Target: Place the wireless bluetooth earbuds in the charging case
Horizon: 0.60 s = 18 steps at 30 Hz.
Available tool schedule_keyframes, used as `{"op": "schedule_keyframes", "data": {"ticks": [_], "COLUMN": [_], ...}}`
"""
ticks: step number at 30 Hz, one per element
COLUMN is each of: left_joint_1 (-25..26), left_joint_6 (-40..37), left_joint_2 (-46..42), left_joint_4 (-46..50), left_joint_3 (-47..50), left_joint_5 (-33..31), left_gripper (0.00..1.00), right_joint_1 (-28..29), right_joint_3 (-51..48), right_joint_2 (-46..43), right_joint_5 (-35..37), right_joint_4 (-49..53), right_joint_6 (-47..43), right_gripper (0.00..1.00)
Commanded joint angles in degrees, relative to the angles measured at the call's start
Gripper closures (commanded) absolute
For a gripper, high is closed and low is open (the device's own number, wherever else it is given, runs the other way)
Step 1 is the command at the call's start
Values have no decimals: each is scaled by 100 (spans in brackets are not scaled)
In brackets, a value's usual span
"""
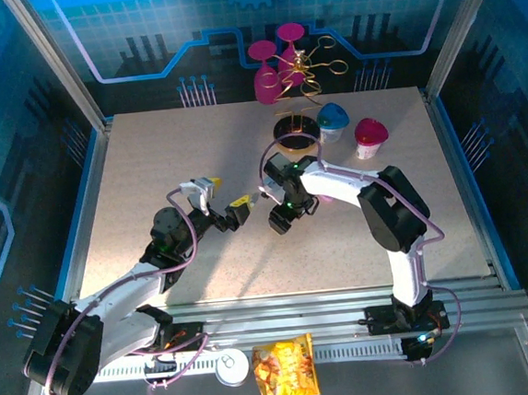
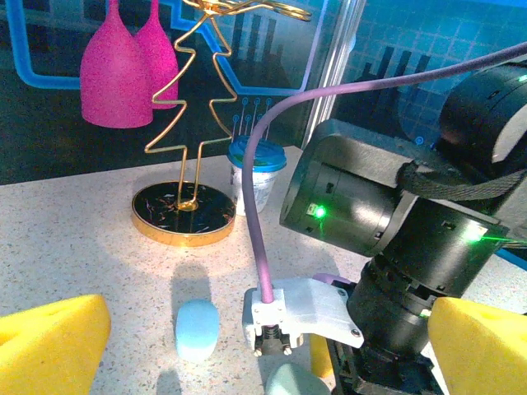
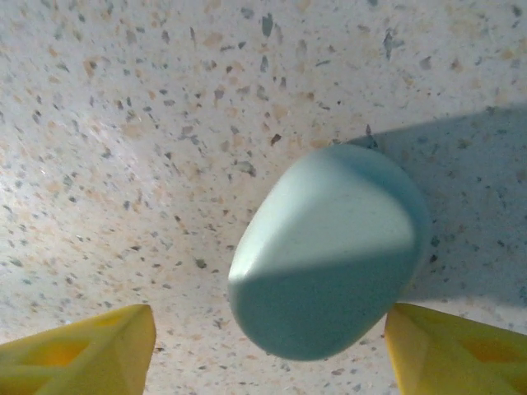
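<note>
A pale green pill-shaped charging case (image 3: 329, 255) lies closed on the speckled table. My right gripper (image 3: 272, 352) hangs straight above it, open. The left yellow fingertip (image 3: 82, 350) stands well off the case and the right one sits close beside it. In the left wrist view the same case (image 2: 295, 383) shows under the right wrist, with a pale blue case (image 2: 198, 329) to its left. A lilac rounded piece (image 2: 329, 278) peeks from behind the white mount. The earbuds are hidden. My left gripper (image 2: 265, 346) is wide open with nothing in it, facing the right gripper (image 1: 280, 222).
A gold wire tree on a black, gold-rimmed disc (image 2: 181, 212) stands at the back with two pink glasses (image 1: 267, 77). Beside it are a blue-lidded cup (image 1: 333, 122) and a pink-lidded cup (image 1: 371, 137). A snack bag (image 1: 284, 369) and a can (image 1: 231, 367) lie by the front rail.
</note>
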<state>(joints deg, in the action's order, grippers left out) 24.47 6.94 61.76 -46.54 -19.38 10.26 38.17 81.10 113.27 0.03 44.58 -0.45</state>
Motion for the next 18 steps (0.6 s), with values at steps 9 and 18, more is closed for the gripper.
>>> {"op": "schedule_keyframes", "data": {"ticks": [9, 18], "left_joint_1": [-65, -91], "left_joint_6": [-116, -155], "left_joint_2": [-303, -332], "left_joint_4": [53, 87], "left_joint_3": [202, 214], "left_joint_5": [-150, -134], "left_gripper": [1, 1], "right_joint_1": [85, 185], "right_joint_3": [1234, 1632], "right_joint_2": [815, 1252], "right_joint_5": [650, 799], "right_joint_4": [753, 1000], "right_joint_6": [1798, 2052], "right_gripper": [24, 36]}}
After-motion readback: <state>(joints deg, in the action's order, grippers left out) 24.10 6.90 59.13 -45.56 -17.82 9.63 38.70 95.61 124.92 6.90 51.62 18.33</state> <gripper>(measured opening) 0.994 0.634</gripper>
